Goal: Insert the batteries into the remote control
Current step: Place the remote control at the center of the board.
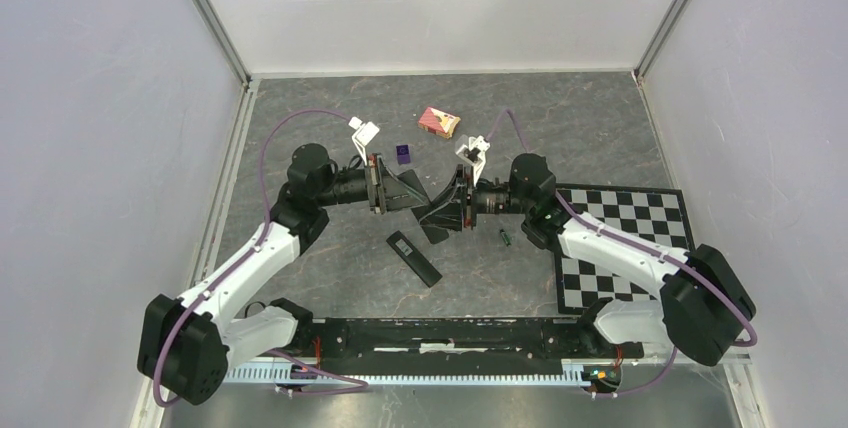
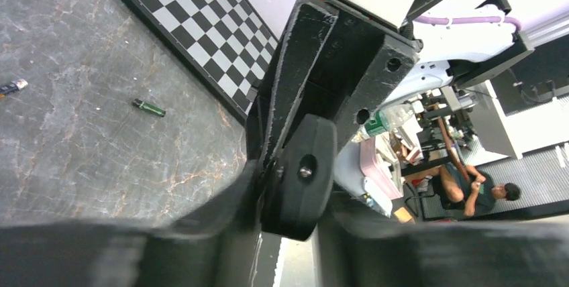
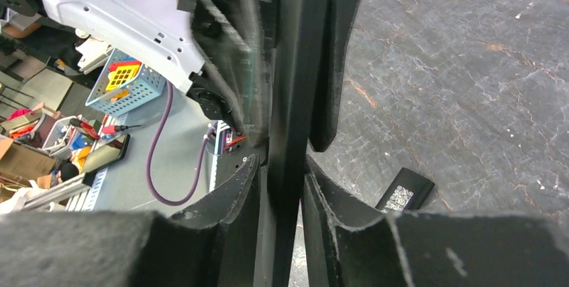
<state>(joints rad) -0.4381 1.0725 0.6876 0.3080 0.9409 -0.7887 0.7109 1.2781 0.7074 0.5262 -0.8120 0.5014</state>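
One green battery (image 2: pixel 13 86), left-wrist and top views; right pincer (image 3: pixel 282 169) clamps black plate (image 3: pixel 286 79), left pincer (image 1: pixel 420 193) unclear.

plain white walls (image 1: pixel 430 8) are enclosing a dark grey marbled tabletop (image 1: pixel 590 128), even light falling on it. a black-and-white checkerboard mat (image 1: pixel 630 210) is lying at right. beyond, a blue basket (image 3: pixel 127 82) is sitting among clutter.
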